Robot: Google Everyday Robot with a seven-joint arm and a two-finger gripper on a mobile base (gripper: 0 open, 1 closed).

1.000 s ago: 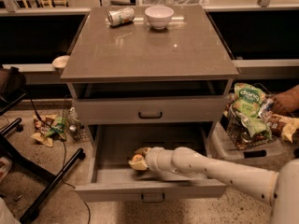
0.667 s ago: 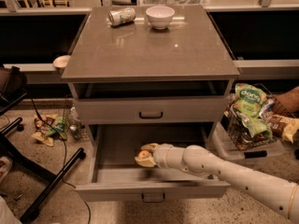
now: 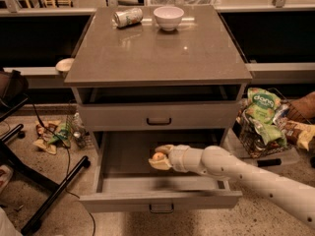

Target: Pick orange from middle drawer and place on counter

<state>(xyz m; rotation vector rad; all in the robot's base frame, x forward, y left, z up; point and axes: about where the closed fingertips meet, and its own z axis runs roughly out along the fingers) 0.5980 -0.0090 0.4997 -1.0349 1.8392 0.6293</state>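
Pinching the round orange [image 3: 158, 156], seemingly, the pincer [image 3: 159, 160] hangs in the middle drawer [image 3: 157, 198].

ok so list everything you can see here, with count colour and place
counter: one, grey-brown, cabinet top
can: one, silvery green, on its side, counter's back left
bowl: one, white, right of the can
upper drawer: one, grey, closed
middle drawer: one, grey, pulled open
orange: one, pale orange, held over the middle drawer
snack bags: several, mostly green, in a basket right of the cabinet
litter: a few pieces, floor at left
gripper: one, cream, over the middle drawer, shut on the orange
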